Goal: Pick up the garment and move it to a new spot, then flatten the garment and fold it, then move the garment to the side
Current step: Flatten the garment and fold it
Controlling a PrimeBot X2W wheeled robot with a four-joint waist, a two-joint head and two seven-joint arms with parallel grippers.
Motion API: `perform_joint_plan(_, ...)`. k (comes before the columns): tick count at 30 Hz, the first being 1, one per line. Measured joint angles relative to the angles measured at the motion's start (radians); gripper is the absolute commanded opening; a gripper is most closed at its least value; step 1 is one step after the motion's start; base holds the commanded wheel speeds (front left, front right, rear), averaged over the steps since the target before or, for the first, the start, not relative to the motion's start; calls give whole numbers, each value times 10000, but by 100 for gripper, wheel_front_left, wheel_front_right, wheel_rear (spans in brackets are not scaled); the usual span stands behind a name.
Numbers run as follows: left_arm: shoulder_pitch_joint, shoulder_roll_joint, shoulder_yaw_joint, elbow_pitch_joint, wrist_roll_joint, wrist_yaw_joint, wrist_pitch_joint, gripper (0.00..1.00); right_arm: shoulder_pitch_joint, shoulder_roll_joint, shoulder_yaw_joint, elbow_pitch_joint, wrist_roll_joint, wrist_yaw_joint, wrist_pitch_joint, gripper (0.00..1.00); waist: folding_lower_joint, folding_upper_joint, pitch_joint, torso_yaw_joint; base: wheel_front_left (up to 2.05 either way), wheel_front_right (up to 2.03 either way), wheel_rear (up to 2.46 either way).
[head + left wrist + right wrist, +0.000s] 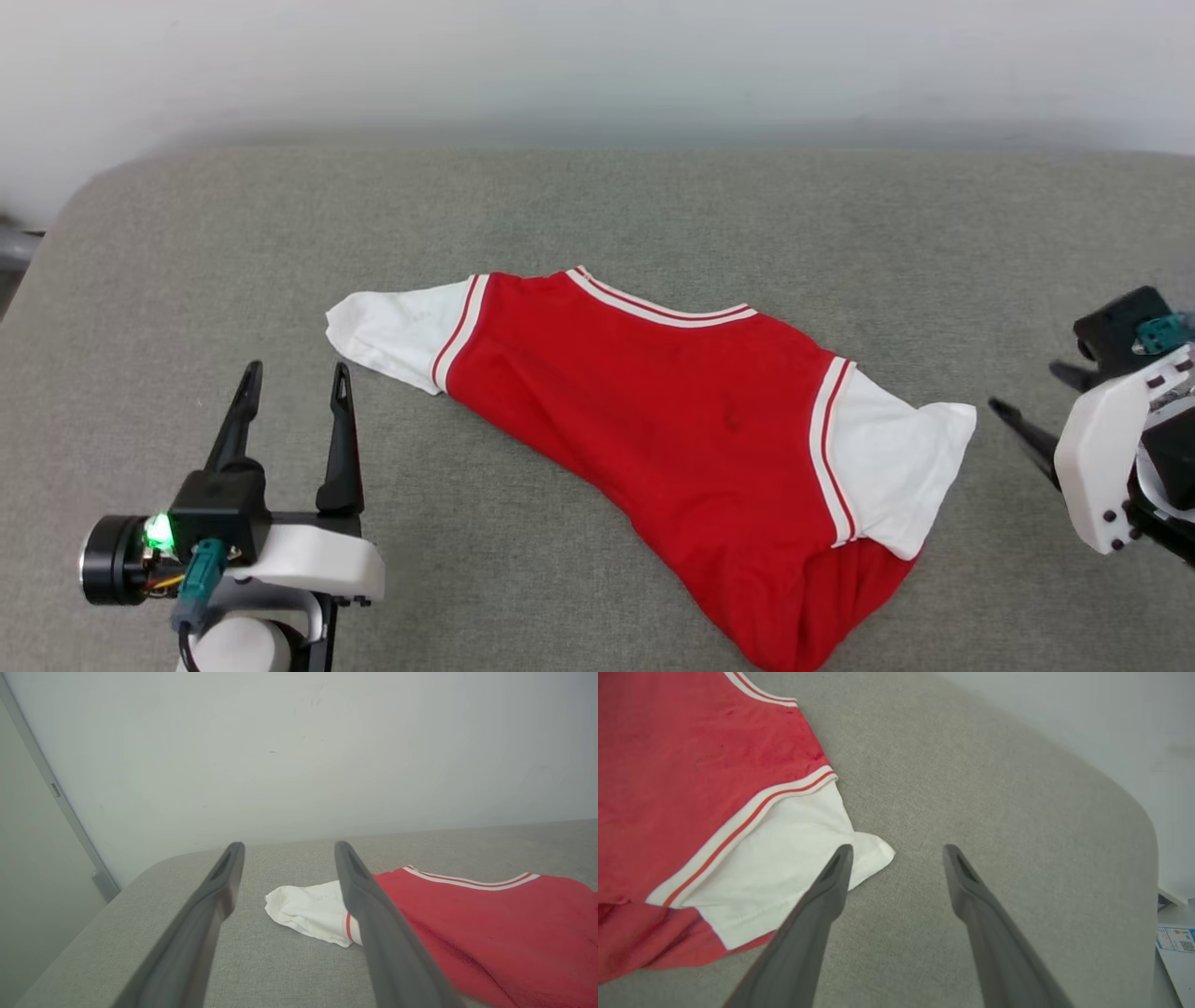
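The garment (653,411), a red jersey T-shirt with white sleeves and striped trim, lies spread on the grey surface with its plain red side up; its lower part is bunched toward the front. The print is hidden. My left gripper (294,378) stands open at the lower left, a short way in front of the left white sleeve (308,910). At the right edge my right gripper (1027,392) is open, its fingers pointing left, just beside the tip of the right white sleeve (784,868). Neither gripper touches the cloth.
The grey fabric-covered surface (597,205) ends at a pale wall (597,56) behind. Its rounded left corner (154,868) and right corner (1134,807) lie well away from the grippers. A printed paper (1176,947) lies beyond the right edge.
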Motion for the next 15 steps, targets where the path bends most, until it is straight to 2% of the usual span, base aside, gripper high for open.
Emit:
perform_joint_plan(3,315,-477,374,-163,360,-253,0,100,-141,-408,407,15,805,0,1327,100,1,0,195,160,0,0,0)
perform_joint_plan(6,493,-901,694,-209,688,-546,0,100,-390,-508,640,127,1229,0,2063,100,1,0,421,341,0,0,0)
perform_joint_plan(15,333,-1864,1488,-169,1511,-1522,0,100,-1348,-257,1319,1582,1068,-2,2451,100,2,0,1246,882,0,0,0)
